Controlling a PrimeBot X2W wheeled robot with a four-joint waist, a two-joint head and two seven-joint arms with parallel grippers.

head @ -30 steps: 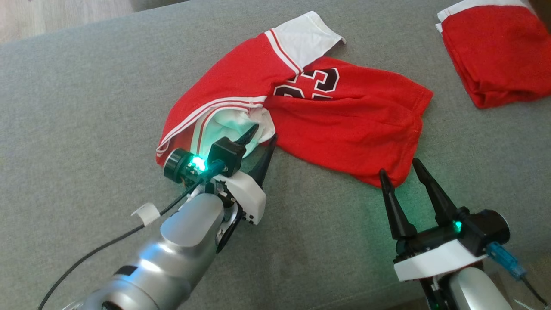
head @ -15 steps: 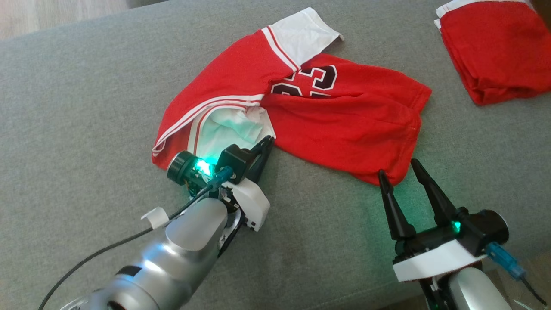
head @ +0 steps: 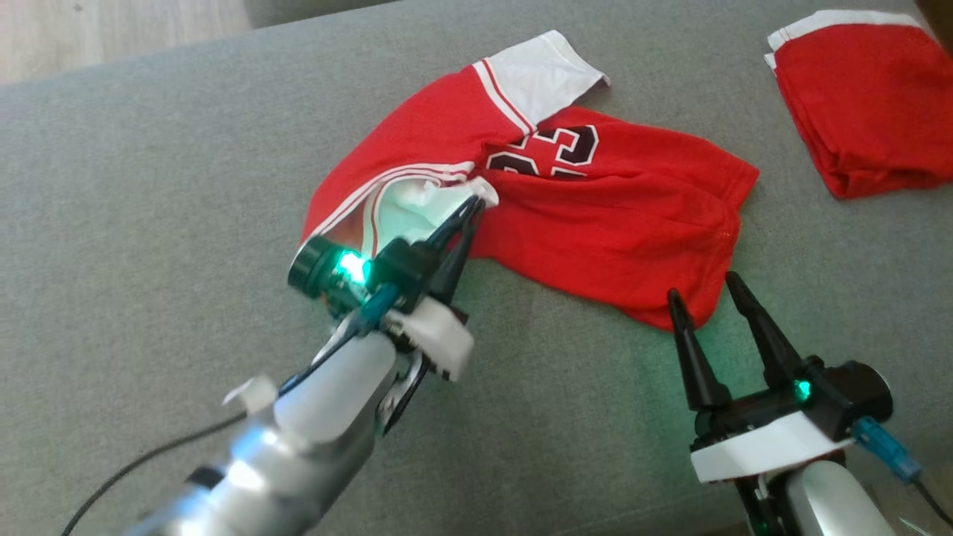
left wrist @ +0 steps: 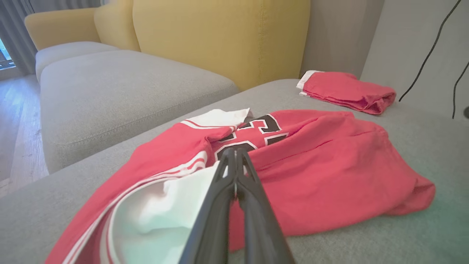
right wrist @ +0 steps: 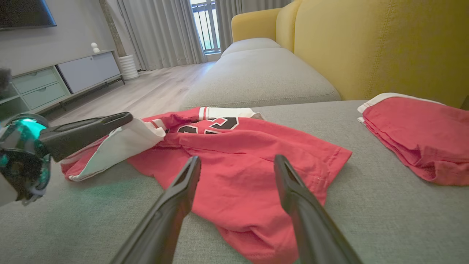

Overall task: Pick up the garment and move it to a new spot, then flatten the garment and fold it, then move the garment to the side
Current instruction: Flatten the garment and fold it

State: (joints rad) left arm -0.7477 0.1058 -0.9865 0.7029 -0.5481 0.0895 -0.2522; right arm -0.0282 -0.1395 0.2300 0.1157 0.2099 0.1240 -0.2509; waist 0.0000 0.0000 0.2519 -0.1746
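Pinching the garment [head: 610,223] by its white edge mid-frame for lifting, left gripper [head: 473,206] jaws closed on it; right gripper [head: 703,286] jaws wide near lower-right hem.

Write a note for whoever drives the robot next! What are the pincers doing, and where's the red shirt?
Left pincer: shut on the red shirt's white edge.
Right pincer: open at the shirt's near corner, gripping nothing.
Shirt: crumpled on the grey cushion; a folded red garment lies at the far right.
Done: one grip taken.
To do: lift, move, flatten, fold, set aside.
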